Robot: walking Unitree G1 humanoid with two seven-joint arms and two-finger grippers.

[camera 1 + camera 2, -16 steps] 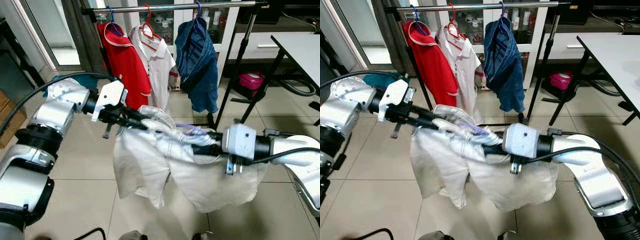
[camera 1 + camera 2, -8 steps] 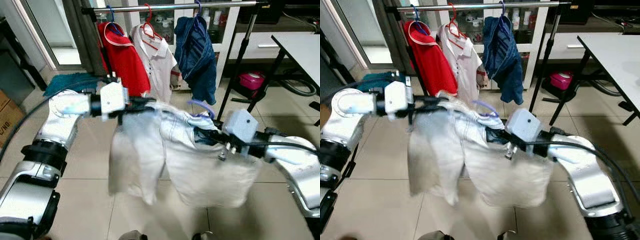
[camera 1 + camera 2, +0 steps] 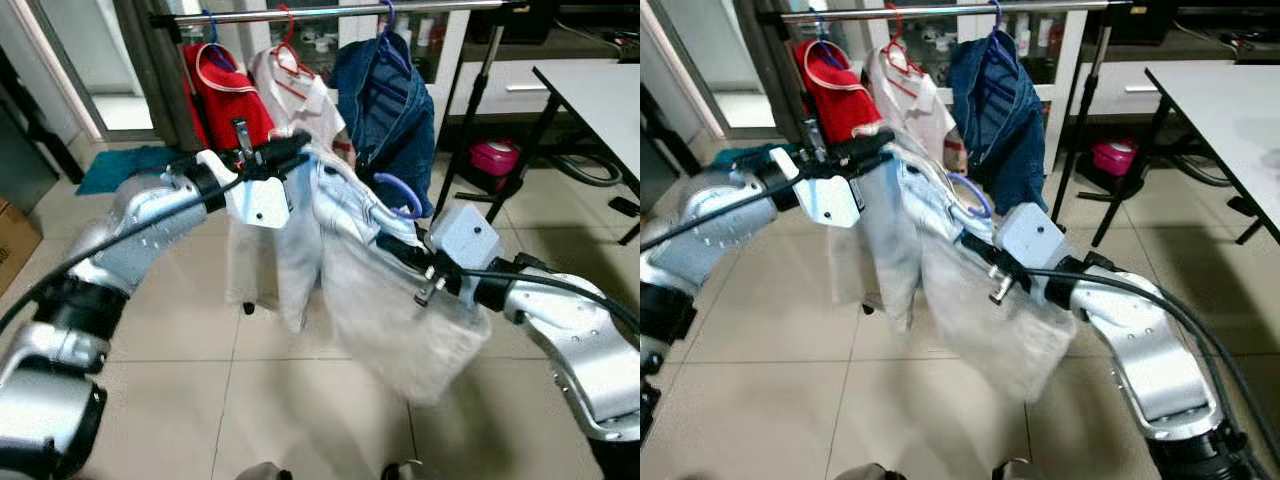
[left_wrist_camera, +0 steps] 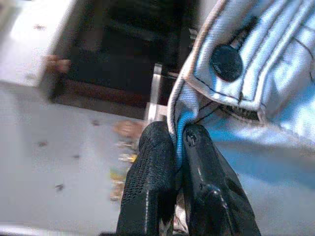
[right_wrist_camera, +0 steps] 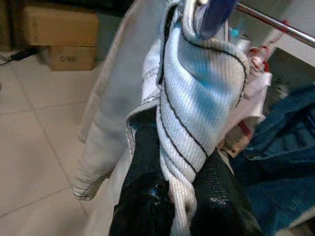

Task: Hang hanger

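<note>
- Now my left gripper (image 4: 178,142) pinches the white shorts' waistband by the button, and my right gripper (image 5: 178,162) is clamped on the waistband too.
- Their purple hanger hook (image 3: 403,193) sits below the rail (image 3: 330,12), near the denim jacket (image 3: 390,100).
- Hooking onto the rail remains.

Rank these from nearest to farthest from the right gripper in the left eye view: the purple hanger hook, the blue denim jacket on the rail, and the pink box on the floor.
From the right gripper:
1. Purple hanger hook, just above it, sticking out of the white shorts it holds.
2. Blue denim jacket, hanging on the rail behind the hook.
3. Pink box, on the floor beyond the rack's leg, toward the robot's right.
</note>
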